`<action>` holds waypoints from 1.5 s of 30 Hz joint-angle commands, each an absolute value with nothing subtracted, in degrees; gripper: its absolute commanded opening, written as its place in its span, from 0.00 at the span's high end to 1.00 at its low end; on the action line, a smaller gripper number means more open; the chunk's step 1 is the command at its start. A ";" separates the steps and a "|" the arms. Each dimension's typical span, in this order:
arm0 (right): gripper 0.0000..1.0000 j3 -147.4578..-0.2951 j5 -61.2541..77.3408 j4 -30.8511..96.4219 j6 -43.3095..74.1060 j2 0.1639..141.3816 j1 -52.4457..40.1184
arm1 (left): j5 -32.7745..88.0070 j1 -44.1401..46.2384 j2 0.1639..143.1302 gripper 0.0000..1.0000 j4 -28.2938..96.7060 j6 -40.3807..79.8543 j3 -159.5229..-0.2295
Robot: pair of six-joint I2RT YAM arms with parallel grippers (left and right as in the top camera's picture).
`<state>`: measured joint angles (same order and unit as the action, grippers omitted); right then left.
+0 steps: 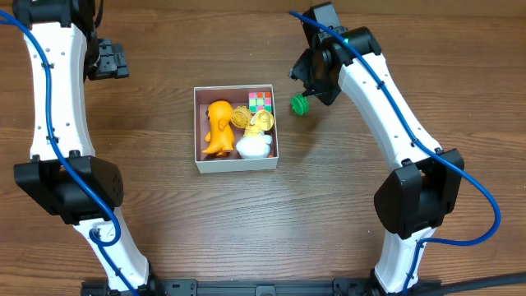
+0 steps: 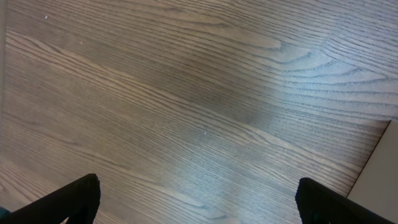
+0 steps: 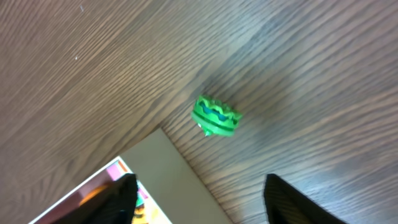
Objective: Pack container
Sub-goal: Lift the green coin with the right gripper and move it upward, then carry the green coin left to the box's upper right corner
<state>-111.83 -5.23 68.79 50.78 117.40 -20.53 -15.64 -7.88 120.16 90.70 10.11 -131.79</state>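
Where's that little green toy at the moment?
In the overhead view, the green toy sits on the wooden table just outside the container, by its upper right corner and close to the right claw.

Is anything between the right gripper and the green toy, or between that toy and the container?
Nothing visible. The green toy lies alone on the table ahead of the open right gripper, just outside the container, whose low right wall is all it must clear.

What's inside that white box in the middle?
Inside the box sit an orange figure, a multicoloured cube, a yellow toy and a white toy. Whatever lies beneath them is covered.
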 commanded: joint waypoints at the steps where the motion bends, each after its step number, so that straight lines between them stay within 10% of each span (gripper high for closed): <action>1: 0.28 -112.55 -8.56 67.11 45.25 118.67 -19.49 | -15.40 -7.86 120.90 0.00 90.78 9.02 -132.86; 16: 0.00 -110.74 -8.54 67.64 9.63 121.69 -16.38 | -15.40 -7.86 120.90 0.00 90.78 9.02 -132.86; 45: 0.00 -110.56 -0.08 66.11 -1.96 128.64 -16.19 | -15.40 -7.86 120.90 0.00 90.78 9.02 -132.86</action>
